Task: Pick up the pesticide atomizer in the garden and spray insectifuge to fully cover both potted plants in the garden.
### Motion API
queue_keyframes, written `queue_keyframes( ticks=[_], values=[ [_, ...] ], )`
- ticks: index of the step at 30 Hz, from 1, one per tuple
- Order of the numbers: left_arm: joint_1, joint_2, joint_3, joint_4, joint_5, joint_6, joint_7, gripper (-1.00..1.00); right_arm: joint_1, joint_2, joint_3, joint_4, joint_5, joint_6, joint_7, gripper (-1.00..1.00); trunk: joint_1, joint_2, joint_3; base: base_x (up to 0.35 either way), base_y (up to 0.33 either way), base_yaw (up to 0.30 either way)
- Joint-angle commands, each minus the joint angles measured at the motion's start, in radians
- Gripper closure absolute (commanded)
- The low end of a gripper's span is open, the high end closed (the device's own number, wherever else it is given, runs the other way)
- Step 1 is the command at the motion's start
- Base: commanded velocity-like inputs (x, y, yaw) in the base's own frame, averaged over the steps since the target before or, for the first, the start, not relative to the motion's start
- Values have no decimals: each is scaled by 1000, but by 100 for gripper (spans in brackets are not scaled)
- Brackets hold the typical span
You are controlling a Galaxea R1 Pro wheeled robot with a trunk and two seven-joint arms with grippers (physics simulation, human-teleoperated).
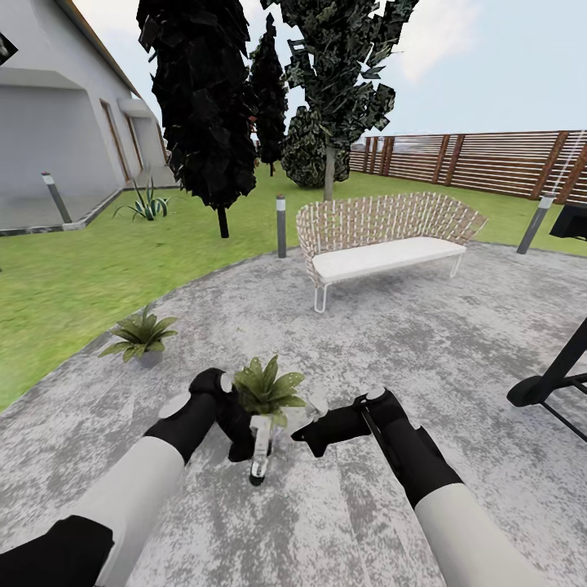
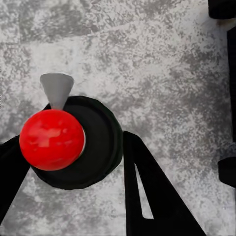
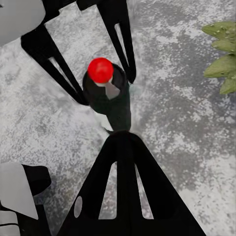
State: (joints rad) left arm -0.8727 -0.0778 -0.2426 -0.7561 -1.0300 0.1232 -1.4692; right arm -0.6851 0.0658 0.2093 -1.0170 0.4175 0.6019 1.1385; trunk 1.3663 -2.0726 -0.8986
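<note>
Near potted plant (image 1: 265,390): directly ahead of both arms, leaves between the left claw (image 1: 236,424) and right claw (image 1: 314,432), blocking forward reach.
Pesticide atomizer (image 1: 259,448): upright below plant, in the gap between the claws.
Paving (image 1: 408,342): open ahead toward the bench (image 1: 383,244).
Second potted plant (image 1: 140,336): left, at paving edge.
Black stand (image 1: 554,383): obstructs right.

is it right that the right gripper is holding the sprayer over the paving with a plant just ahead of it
Not quite: the left gripper holds the sprayer, as the head view shows. The right gripper sits beside it. The rest stands: paving below, a plant just ahead.
</note>
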Motion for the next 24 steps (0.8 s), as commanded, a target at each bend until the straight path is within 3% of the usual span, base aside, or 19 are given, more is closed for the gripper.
queue_keyframes(
  ticks=[1,2,3,5,7,8,11,15,17,20,22,23,24],
  values=[
    [0,8,1,0,-50,10,-5,100,-1,0,-1,-1,6,7,6,100,0,0,-1,0,0,0],
    [0,17,4,2,-113,10,-4,100,-1,0,-1,-1,7,7,6,100,0,0,-1,0,0,0],
    [0,21,7,4,-137,9,-3,100,-1,0,-2,0,7,7,5,100,0,0,-1,0,0,0],
    [0,51,31,5,-166,10,0,100,-1,0,-2,0,9,7,4,100,0,0,-1,0,0,0],
    [0,81,85,5,-176,10,9,100,-1,0,-2,1,10,7,-5,100,0,0,-1,0,0,0],
    [3,84,121,6,-178,10,31,100,-1,0,-3,5,9,7,-7,-100,0,0,-1,0,0,0],
    [9,84,205,13,-178,11,152,100,-1,0,-8,10,9,7,-11,-100,0,0,-1,0,0,0],
    [10,84,278,78,-174,12,230,100,3,0,-13,15,9,7,-24,-100,0,0,-1,0,0,0],
    [11,87,365,115,-175,11,294,100,9,0,-15,16,8,7,-93,-100,0,0,-1,0,0,0],
    [11,90,534,186,-177,10,434,100,14,-6,-17,15,7,4,-245,-100,0,0,-1,0,0,0],
    [12,96,599,204,-177,10,507,100,15,-11,-27,14,6,-1,-280,-100,0,0,-1,0,0,0],
    [13,99,619,208,-177,10,532,100,15,-12,-45,14,6,-3,-289,-100,0,0,-1,0,0,0],
    [19,102,652,212,-177,10,566,100,15,-13,-98,14,6,-13,-303,-100,0,0,-1,0,0,0]
  ],
)
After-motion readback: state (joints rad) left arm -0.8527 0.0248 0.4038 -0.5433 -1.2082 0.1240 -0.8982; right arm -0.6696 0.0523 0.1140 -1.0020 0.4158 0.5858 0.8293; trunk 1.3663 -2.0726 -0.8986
